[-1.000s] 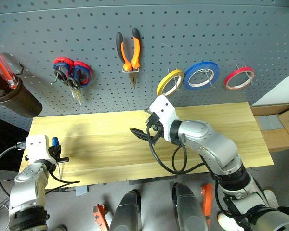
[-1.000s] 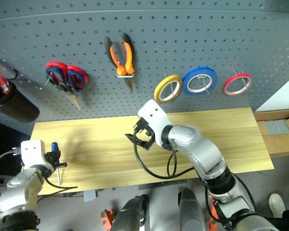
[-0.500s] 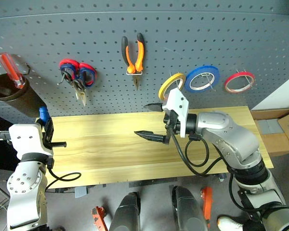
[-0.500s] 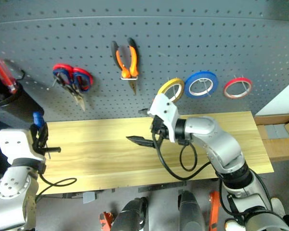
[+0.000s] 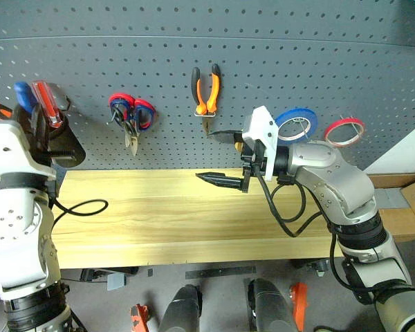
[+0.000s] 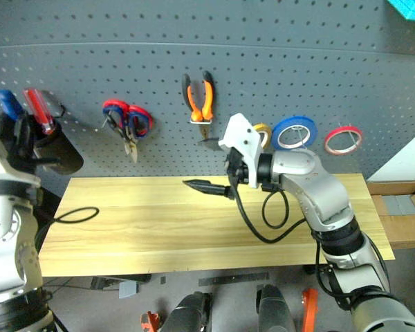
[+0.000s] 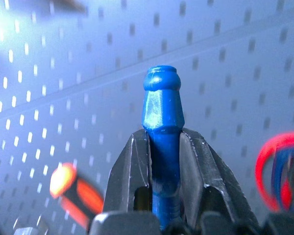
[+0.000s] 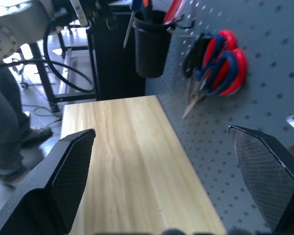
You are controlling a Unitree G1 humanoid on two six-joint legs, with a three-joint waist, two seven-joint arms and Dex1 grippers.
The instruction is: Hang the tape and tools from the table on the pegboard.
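The left gripper (image 7: pixel 164 147) is clamped on the blue-handled screwdriver (image 7: pixel 161 115), handle-end up, beside the black cup (image 5: pixel 61 146) on the pegboard (image 5: pixel 297 62) — presumably its destination (other screwdrivers already stand there); the right gripper (image 5: pixel 225 158) hangs empty over the table (image 5: pixel 194 221), fingers spread wide; pliers (image 5: pixel 206 90) and red tape (image 5: pixel 344 131) already hang.

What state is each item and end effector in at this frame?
Blue-handled screwdriver: clamped in left end effector, raised near the black cup.
Right end effector: open, empty, above the table.
Pliers: hanging on pegboard.
Red-and-blue scissors: hanging.
Red tape: hanging.
Blue tape: hanging.
Red-handled screwdriver: standing in the cup.
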